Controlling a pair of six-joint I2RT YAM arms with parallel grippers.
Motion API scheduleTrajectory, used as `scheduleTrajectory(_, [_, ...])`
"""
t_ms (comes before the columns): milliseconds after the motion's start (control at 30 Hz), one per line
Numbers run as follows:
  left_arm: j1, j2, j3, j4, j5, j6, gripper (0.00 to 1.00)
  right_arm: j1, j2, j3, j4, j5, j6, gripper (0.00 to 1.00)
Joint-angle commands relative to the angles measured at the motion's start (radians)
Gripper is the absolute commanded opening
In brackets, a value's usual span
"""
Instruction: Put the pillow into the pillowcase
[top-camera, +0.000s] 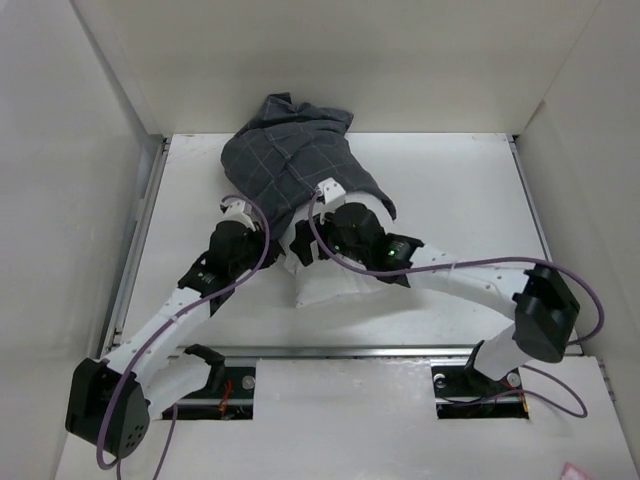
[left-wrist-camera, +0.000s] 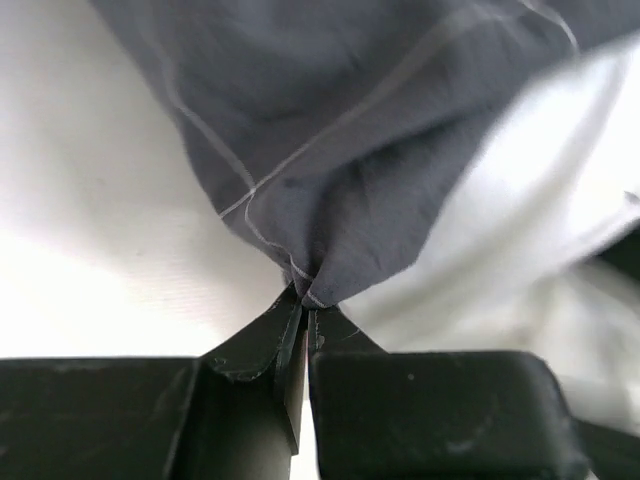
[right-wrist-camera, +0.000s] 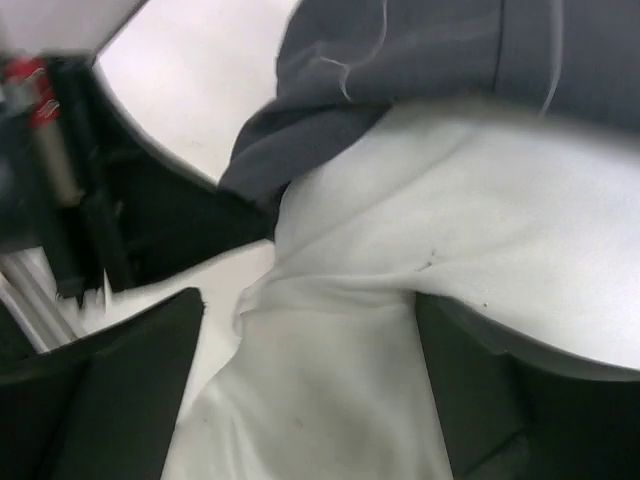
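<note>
The dark grey pillowcase (top-camera: 290, 160) with thin light grid lines lies bunched at the back middle of the table. The white pillow (top-camera: 340, 290) sticks out of its near end, partly under my right arm. My left gripper (top-camera: 248, 208) is at the case's left near edge; in the left wrist view it (left-wrist-camera: 305, 300) is shut on a pinched fold of pillowcase (left-wrist-camera: 330, 150), with the pillow (left-wrist-camera: 540, 200) to the right. My right gripper (top-camera: 308, 225) straddles the pillow's end; in the right wrist view it (right-wrist-camera: 308, 300) is open around the pillow (right-wrist-camera: 330, 380) below the case's rim (right-wrist-camera: 400, 60).
White walls enclose the table (top-camera: 460, 190) at the back and both sides. A metal rail (top-camera: 400, 351) runs along the near edge, with the arm bases and purple cables (top-camera: 590, 300) in front of it. In the right wrist view, the left arm (right-wrist-camera: 60, 170) shows at the left.
</note>
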Motion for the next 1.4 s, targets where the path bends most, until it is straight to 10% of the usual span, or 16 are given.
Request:
scheduleTrajectory(0, [0.033, -0.017, 0.029, 0.011, -0.016, 0.004, 0.0, -0.01, -0.127, 0.069, -0.101, -0.028, -0.16, 0.97])
scheduleTrajectory(100, [0.059, -0.017, 0.017, -0.027, -0.064, -0.008, 0.07, -0.01, -0.202, 0.069, -0.123, 0.082, -0.297, 1.0])
scheduleTrajectory(133, [0.073, -0.017, 0.017, -0.074, -0.076, -0.008, 0.43, -0.01, -0.213, 0.069, -0.123, 0.116, -0.353, 1.0])
scheduleTrajectory(233, [0.073, -0.037, 0.029, -0.133, -0.114, -0.034, 0.94, -0.01, -0.224, 0.089, -0.135, 0.237, -0.438, 1.0])
scheduleTrajectory(367, [0.073, -0.144, 0.049, -0.154, -0.017, -0.034, 1.0, -0.019, -0.175, 0.112, -0.135, 0.305, -0.588, 0.87])
scheduleTrajectory(500, [0.073, -0.24, 0.049, -0.144, 0.159, 0.024, 1.0, -0.028, -0.089, 0.157, -0.135, 0.296, -0.642, 0.68])
scheduleTrajectory(933, [-0.097, -0.051, 0.092, -0.039, 0.283, 0.027, 1.0, -0.144, 0.084, 0.206, 0.045, 0.244, -0.659, 0.59])
scheduleTrajectory(1067, [-0.182, 0.039, 0.137, -0.027, 0.203, 0.018, 0.97, -0.153, 0.107, 0.231, 0.069, 0.254, -0.618, 0.32])
scheduleTrajectory(1167, [-0.2, 0.137, 0.19, -0.027, 0.142, -0.006, 0.51, -0.153, 0.106, 0.252, 0.039, 0.254, -0.593, 0.0])
scheduleTrajectory(1267, [-0.2, 0.191, 0.236, 0.007, -0.004, -0.087, 0.0, -0.153, 0.042, 0.243, -0.075, 0.155, -0.55, 0.0])
scheduleTrajectory(1367, [-0.2, 0.239, 0.29, 0.007, -0.181, -0.137, 0.0, -0.144, -0.044, 0.163, -0.169, 0.071, -0.478, 0.0])
